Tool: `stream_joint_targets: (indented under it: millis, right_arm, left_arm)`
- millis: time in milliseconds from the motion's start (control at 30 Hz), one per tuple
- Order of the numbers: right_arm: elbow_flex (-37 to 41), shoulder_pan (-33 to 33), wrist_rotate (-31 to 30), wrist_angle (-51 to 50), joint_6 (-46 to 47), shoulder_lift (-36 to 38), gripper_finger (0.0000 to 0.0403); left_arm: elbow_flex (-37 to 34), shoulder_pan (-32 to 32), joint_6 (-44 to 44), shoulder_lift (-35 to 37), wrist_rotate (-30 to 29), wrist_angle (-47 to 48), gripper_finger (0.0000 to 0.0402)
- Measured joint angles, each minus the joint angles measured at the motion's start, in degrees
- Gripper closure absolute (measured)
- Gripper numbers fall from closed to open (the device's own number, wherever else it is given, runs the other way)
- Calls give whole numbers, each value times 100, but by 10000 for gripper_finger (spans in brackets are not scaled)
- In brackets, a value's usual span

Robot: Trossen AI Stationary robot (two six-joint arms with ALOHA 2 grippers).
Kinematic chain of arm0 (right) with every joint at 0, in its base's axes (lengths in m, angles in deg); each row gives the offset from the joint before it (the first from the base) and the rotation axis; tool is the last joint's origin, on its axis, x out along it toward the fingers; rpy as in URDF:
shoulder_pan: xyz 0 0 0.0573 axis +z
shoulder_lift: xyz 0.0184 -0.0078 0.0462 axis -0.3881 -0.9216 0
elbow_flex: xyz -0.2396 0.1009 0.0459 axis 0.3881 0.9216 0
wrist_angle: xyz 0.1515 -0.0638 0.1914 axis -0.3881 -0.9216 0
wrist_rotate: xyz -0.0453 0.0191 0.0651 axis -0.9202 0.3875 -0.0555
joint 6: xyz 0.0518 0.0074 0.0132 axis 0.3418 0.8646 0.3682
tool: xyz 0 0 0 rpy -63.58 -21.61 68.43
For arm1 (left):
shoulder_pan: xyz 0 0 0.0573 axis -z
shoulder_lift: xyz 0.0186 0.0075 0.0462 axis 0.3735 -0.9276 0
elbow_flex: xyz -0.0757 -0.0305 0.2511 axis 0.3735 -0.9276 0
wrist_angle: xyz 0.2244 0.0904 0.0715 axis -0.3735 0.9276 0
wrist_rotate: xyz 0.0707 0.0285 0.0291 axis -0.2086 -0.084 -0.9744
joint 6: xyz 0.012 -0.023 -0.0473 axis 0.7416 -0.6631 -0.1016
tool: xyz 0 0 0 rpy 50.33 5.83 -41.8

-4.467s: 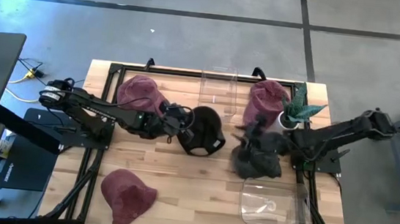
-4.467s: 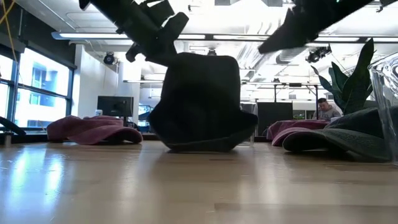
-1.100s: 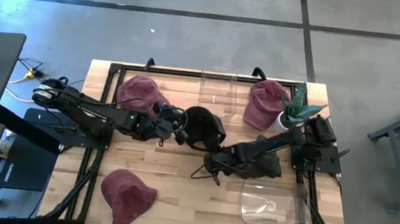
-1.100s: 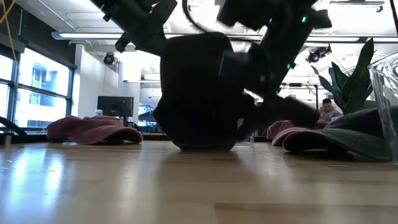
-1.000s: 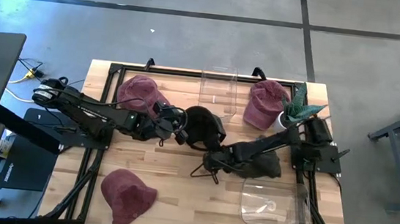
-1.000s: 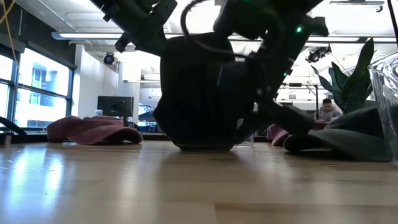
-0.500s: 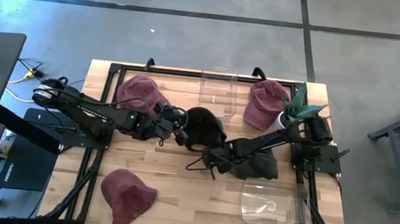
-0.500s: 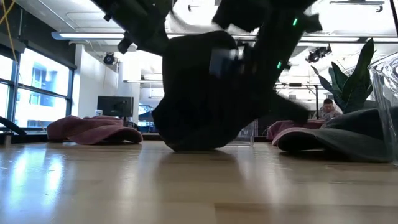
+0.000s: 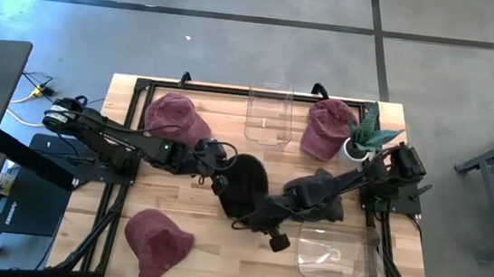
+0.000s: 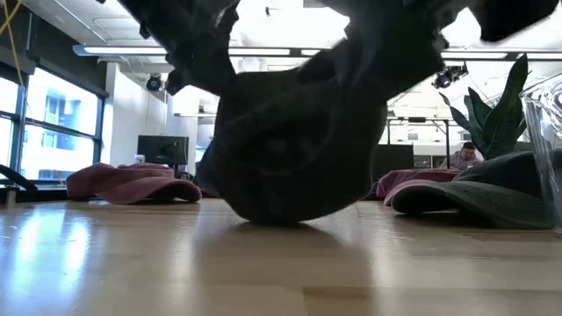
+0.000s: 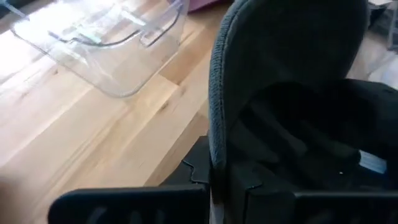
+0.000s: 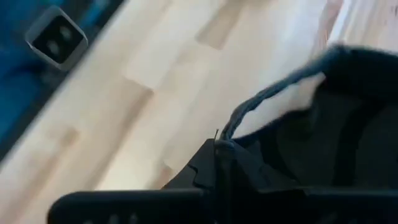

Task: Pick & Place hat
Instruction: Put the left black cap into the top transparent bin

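A black hat sits mid-table between my two arms and fills the middle of the low view. My left gripper reaches in from the table's left and is shut on the hat's left edge. My right gripper comes from the right, slanting toward the near side, and is shut on the hat's near rim. In the low view the hat's underside is down at the tabletop; whether it touches, I cannot tell. My left gripper pinches the hat's grey-edged rim between its two fingers, which slant down from the table's left. The rim stands up out of the fingers, so the hat is on edge. My right gripper pinches the hat's rim on the opposite side between its two fingers, slanting down from the table's right. The rim runs on away from the fingertips.
Maroon hats lie at the far left, near left and far right. A dark grey hat lies under my right arm. Clear containers stand at the far middle and near right. A potted plant is far right.
My right gripper has shut on the hat's near rim, rolled its wrist, and gone toward the table's near edge while sinking. The black hat has come with it toward the near edge and turned about. My left gripper has kept its hold and swung with the hat.
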Motion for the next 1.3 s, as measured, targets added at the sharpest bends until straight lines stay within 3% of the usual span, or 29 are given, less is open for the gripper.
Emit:
stream_joint_targets:
  millis: [200,433,567,900,1100,1300]
  right_arm:
    - [0,-90,-67,188,868,1,385]
    - [11,-416,-9,314,1938,320,386]
    - [11,-494,19,224,2184,650,375]
    - [220,-572,-19,-41,2421,881,393]
    - [385,-721,295,-29,2601,881,376]
    - [400,-759,538,-36,2633,881,389]
  left_arm:
    - [-15,-15,385,-227,89,-77,319]
    - [269,-2,658,-153,717,-22,247]
    - [469,-4,788,-135,1116,214,240]
    - [466,76,444,-207,904,1141,239]
    - [411,565,414,-222,809,1367,239]
    - [411,1165,758,-222,581,1416,239]
